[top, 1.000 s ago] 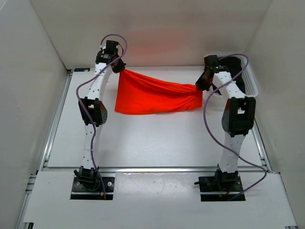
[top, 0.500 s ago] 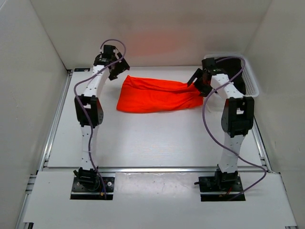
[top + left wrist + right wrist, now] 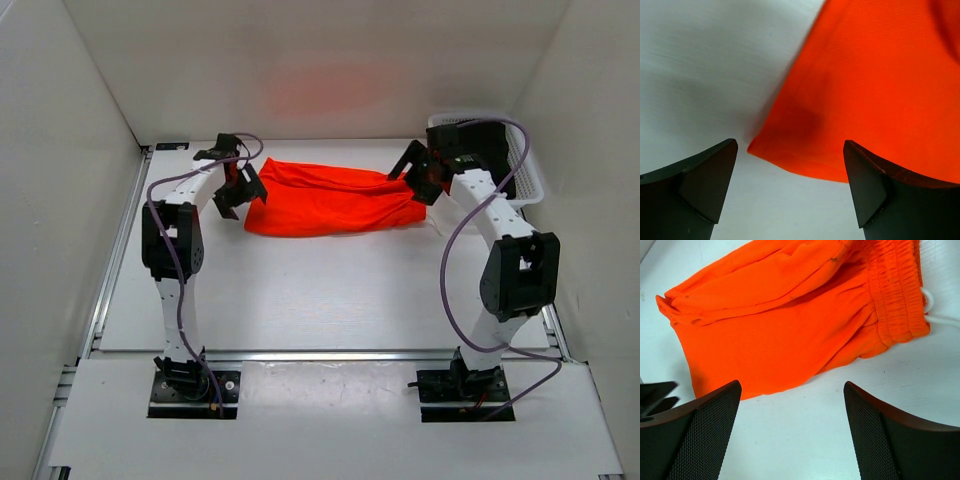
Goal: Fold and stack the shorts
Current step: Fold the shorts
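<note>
The left arm (image 3: 176, 305) and right arm (image 3: 488, 325): slim white links, boxy black joints, looping purple cables (image 3: 444, 285), bolted black base plates (image 3: 190, 395); the right gripper (image 3: 791, 385) carries dark, mesh-textured wedge fingers (image 3: 700, 440)

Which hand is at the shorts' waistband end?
The right hand: elastic waistband and white drawstring show in its wrist view. The left hand is over a hem corner.
</note>
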You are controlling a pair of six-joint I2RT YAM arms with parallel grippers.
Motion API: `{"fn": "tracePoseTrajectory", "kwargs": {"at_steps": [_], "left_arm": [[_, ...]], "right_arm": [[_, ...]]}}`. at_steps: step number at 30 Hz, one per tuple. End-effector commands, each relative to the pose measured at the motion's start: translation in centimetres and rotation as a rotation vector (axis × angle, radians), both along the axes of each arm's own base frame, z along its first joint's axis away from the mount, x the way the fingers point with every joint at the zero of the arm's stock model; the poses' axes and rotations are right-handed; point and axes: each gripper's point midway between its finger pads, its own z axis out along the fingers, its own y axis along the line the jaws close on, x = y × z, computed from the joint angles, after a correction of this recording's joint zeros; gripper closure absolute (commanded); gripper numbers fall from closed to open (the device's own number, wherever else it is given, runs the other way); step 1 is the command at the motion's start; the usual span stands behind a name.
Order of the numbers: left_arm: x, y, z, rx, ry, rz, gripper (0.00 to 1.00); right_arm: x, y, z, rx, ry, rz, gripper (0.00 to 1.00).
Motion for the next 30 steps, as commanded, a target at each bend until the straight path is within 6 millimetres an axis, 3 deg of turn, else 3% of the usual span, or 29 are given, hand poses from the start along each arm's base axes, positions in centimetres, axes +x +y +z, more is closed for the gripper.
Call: {"fn": "tracePoseTrajectory", "kwargs": {"at_steps": [1, 2, 3, 5, 6, 7, 9, 11, 14, 15, 16, 20, 22, 23, 24, 26, 28, 29, 30], "left_arm": [[-1.6, -0.3, -2.8, -0.011, 0.1, -0.03, 0.02], [-1.2, -0.4, -2.9, -0.011, 0.099, -0.03, 0.03], [-1.2, -1.0, -4.1, -0.008, 0.12, -0.042, 0.03], [-0.3, -1.8, -4.4, -0.023, 0.113, -0.057, 0.06], [-0.3, -2.5, -5.7, -0.029, 0.137, -0.071, 0.08], [0.5, -2.9, -5.5, -0.041, 0.121, -0.076, 0.1], [0.8, -3.4, -6.4, -0.065, 0.136, -0.074, 0.36], [1.2, -4.2, -5.7, -0.082, 0.12, -0.079, 0.87], [0.5, -3.7, -4.9, -0.068, 0.118, -0.027, 0.9], [0.6, -2.6, -3.2, -0.045, 0.084, 0.007, 0.9], [-0.5, -1.6, -3.7, -0.027, 0.108, 0.034, 0.9], [-2.8, 1.1, -2.1, -0.015, 0.11, 0.105, 0.9], [-3.0, 1.4, -0.9, -0.005, 0.081, 0.096, 0.9], [-3.0, 1.5, -0.6, 0.003, 0.07, 0.1, 0.9], [-3.3, 1.6, -0.6, 0.008, 0.074, 0.09, 0.9], [-4.0, 2.8, -0.3, 0.02, 0.073, 0.107, 0.9], [-4.2, 3.6, 0.3, 0.022, 0.063, 0.112, 0.9], [-4.5, 3.6, 0.4, 0.022, 0.064, 0.112, 0.9], [-4.5, 4.2, 0.4, 0.026, 0.064, 0.116, 0.9]], "right_arm": [[-1.6, 0.0, 1.0, 0.011, -0.015, 0.025, 0.13], [-2.3, -0.1, 1.0, 0.01, -0.006, 0.025, 0.13], [-3.4, -0.5, -0.7, 0.018, 0.043, 0.019, 0.13], [-4.4, -1.2, -1.9, 0.069, 0.073, -0.002, 0.13], [-5.1, -0.8, -2.5, 0.125, 0.097, 0.005, 0.13], [-5.5, -1.1, -2.7, 0.14, 0.094, -0.005, 0.13], [-6.6, -1.6, -4.6, 0.136, 0.128, -0.017, 0.13], [-7.1, -1.7, -4.3, 0.137, 0.122, -0.016, 0.13], [-7.4, -2.1, -3.9, 0.132, 0.119, -0.018, 0.12], [-7.9, -2.2, -4.0, 0.131, 0.128, -0.019, 0.12], [-8.3, -2.2, -4.5, 0.123, 0.139, -0.012, 0.12], [-9.2, -2.3, -5.0, 0.14, 0.137, -0.007, 0.12], [-8.6, -2.1, -5.7, 0.148, 0.139, 0.0, 0.12], [-7.7, -2.0, -5.7, 0.15, 0.125, 0.001, 0.12], [-7.1, -1.9, -7.2, 0.146, 0.157, -0.002, 0.12], [-5.4, -1.5, -8.3, 0.159, 0.168, -0.003, 0.12], [-3.6, -1.3, -8.5, 0.171, 0.123, -0.007, 0.1], [-3.0, -1.4, -9.7, 0.16, 0.136, -0.016, 0.1], [-1.7, -1.2, -9.4, 0.164, 0.105, -0.013, 0.1]]}}
